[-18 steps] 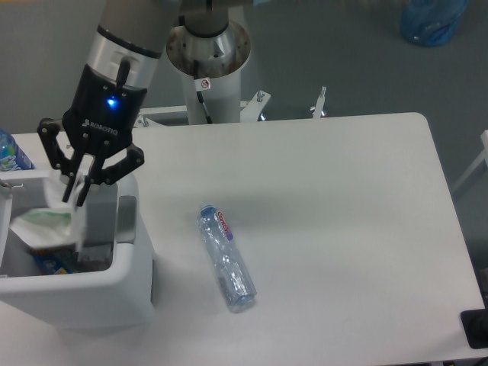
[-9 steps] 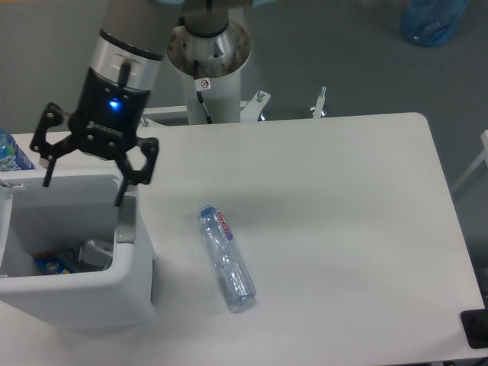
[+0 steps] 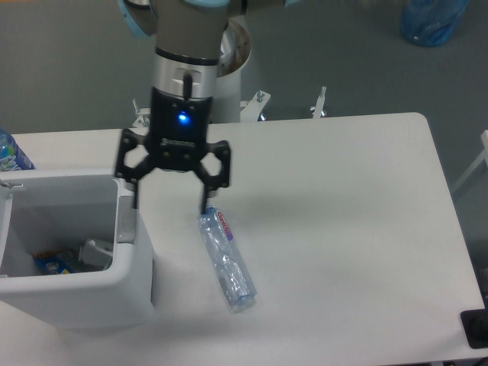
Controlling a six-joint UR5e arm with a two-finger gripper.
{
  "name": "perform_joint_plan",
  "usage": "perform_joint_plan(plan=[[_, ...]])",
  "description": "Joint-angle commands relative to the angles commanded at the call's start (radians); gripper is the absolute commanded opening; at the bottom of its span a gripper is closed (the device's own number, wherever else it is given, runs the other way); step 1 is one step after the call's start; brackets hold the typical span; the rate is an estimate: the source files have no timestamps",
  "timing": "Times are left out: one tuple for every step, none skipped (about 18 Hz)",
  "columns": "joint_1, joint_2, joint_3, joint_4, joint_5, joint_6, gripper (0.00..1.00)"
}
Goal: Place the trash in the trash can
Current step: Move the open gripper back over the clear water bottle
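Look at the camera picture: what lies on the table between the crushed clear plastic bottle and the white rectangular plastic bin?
Nothing: between the crushed clear plastic bottle and the white rectangular plastic bin the camera view shows only bare white tabletop.

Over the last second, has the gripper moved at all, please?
Yes. The gripper has swung right, from above the trash can to the table just above the crushed bottle's cap end, fingers spread open.
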Motion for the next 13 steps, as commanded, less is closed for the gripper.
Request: perform_joint_plan(plan=[[0.008,-0.012,0.000,0.000,0.000,0.008,1.00],[0.015,-0.023,-0.002,-0.011,0.003,0.034,1.00],[0.017,-0.032,-0.002,-0.024,0.020,0.067,1.00],[0.023,-0.038,0.000,-0.038,0.053,0.093,1.00],[0.026,-0.044,-0.002,-0.049,0.092,0.113,1.00],[0.028,-0.055,-0.002,-0.051,0.116,0.126,1.00],[0.031,-0.060,0.000,-0.051,0.121,0.127,1.00],[0.034,-0.070,0.000,-0.051,0.121,0.126,1.00],[0.035,-0.081,0.000,-0.048,0.118,0.109,1.00],[0.035,-0.093,-0.002,-0.046,0.115,0.080,1.00],[0.035,-0.106,-0.002,-0.040,0.115,0.027,1.00],[0.034,-0.120,0.003,-0.034,0.115,-0.024,1.00],[0.034,-0.136,0.009,-0.031,0.117,-0.064,1.00]])
